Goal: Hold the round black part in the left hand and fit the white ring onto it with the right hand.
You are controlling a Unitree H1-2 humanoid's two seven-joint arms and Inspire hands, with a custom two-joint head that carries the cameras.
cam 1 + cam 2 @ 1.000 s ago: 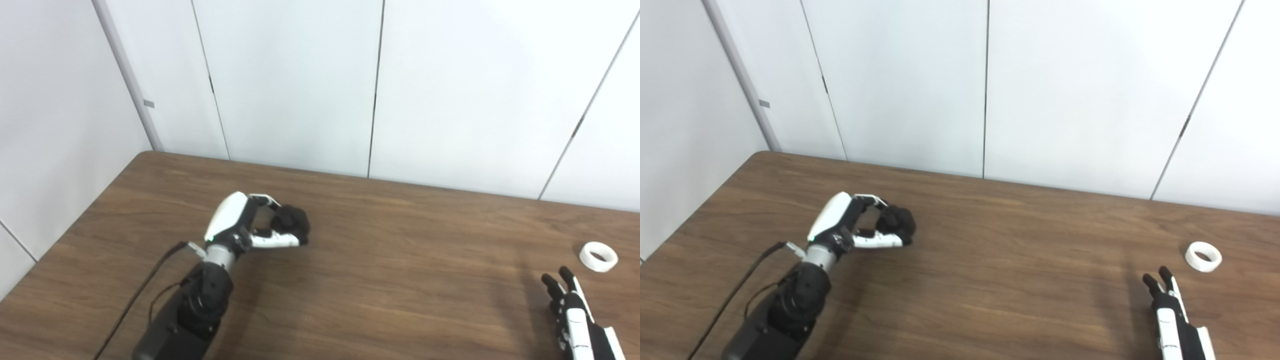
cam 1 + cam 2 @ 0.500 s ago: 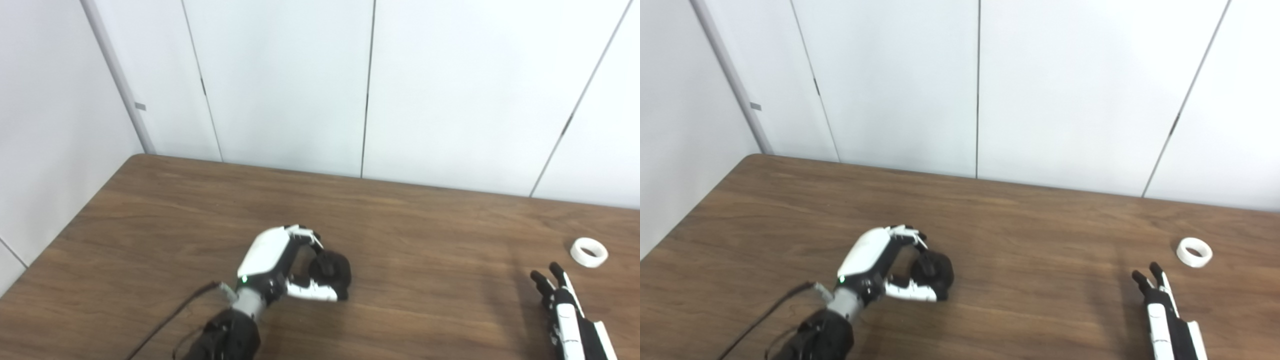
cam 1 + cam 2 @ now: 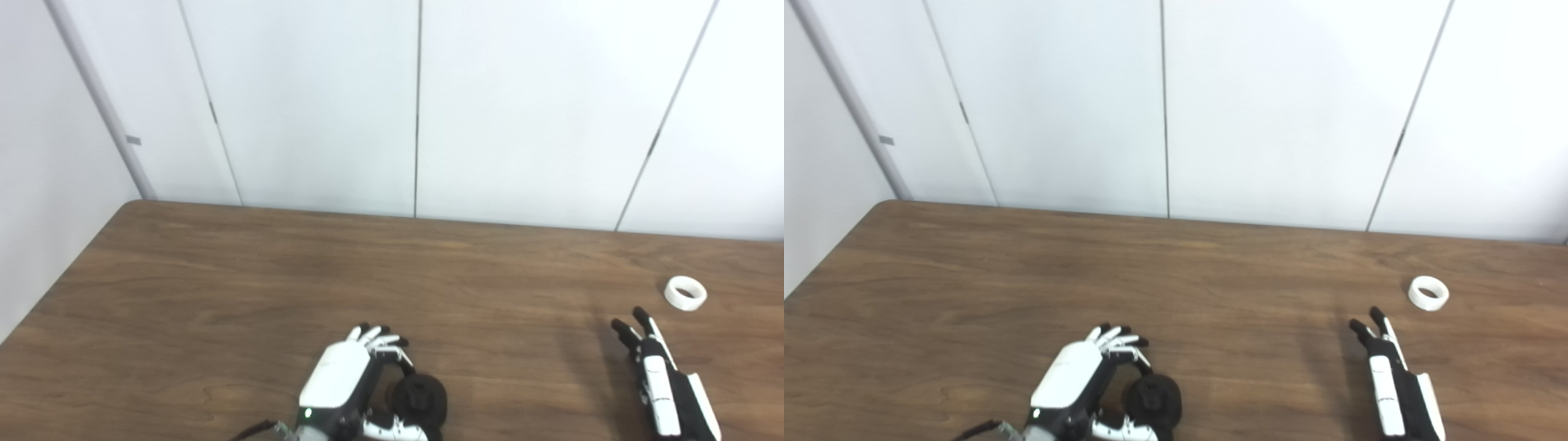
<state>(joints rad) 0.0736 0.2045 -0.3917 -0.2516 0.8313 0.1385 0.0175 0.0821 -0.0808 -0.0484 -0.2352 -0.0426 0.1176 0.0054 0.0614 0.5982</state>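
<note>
At the bottom edge of the left eye view, the left hand [image 3: 352, 392] has its thumb and index finger around the round black part [image 3: 420, 398], while the right hand [image 3: 664, 389] lies flat with fingers straight and together, empty. In the right eye view the white ring [image 3: 1428, 293] sits on the table [image 3: 968, 275] just beyond that hand's fingertips [image 3: 1366, 324], untouched. The holding step looks done; next, I judge, the right hand must reach forward and pinch the ring.
</note>
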